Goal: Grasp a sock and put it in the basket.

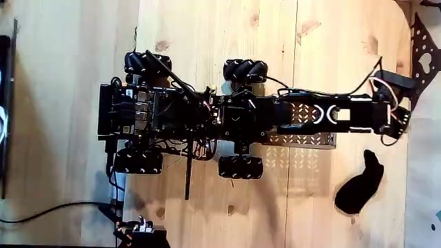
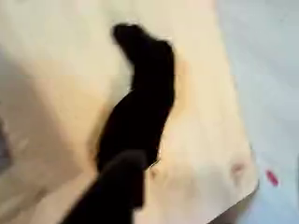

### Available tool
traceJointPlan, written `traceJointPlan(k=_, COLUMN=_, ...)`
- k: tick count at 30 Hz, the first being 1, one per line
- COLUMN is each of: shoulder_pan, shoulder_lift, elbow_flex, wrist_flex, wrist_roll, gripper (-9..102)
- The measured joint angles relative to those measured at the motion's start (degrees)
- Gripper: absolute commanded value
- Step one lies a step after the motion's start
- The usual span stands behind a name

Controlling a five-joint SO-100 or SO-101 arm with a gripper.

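In the fixed view the black sock (image 1: 360,184) lies limp on the wooden table, at the lower right and apart from the robot. My arm reaches right from the wheeled chassis. Its gripper (image 1: 402,110) sits above the sock in that picture and does not touch it. The tan lattice basket (image 1: 298,141) lies under the arm beside the chassis, partly hidden by the arm. In the blurred wrist view the sock (image 2: 142,98) stretches up the middle, and one dark gripper finger (image 2: 117,187) rises from the bottom edge in front of it. The frames do not show how far the jaws stand apart.
The wheeled chassis (image 1: 179,114) fills the middle of the table. A black printed pattern lies flat at the right edge. The wooden board ends just right of the sock (image 2: 248,173). A cable (image 1: 48,210) runs along the lower left.
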Motion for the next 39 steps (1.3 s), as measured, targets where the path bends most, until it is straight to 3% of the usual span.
traceJointPlan(k=9, shoulder_pan=-0.88, shoulder_lift=-11.07, elbow_flex=0.00, wrist_flex=-5.89, wrist_roll=0.18, gripper=23)
traceJointPlan(k=16, shoulder_pan=3.34, shoulder_lift=-25.84, elbow_flex=0.00, wrist_flex=-16.52, wrist_roll=2.11, gripper=23)
traceJointPlan(k=28, shoulder_pan=12.22, shoulder_lift=-34.45, elbow_flex=0.00, wrist_flex=-30.23, wrist_roll=-0.53, gripper=23)
traceJointPlan(k=35, shoulder_pan=16.17, shoulder_lift=-39.38, elbow_flex=-0.70, wrist_flex=-36.56, wrist_roll=-2.99, gripper=23)
traceJointPlan(k=39, shoulder_pan=18.90, shoulder_lift=-49.39, elbow_flex=-8.79, wrist_flex=-37.53, wrist_roll=-3.96, gripper=23)
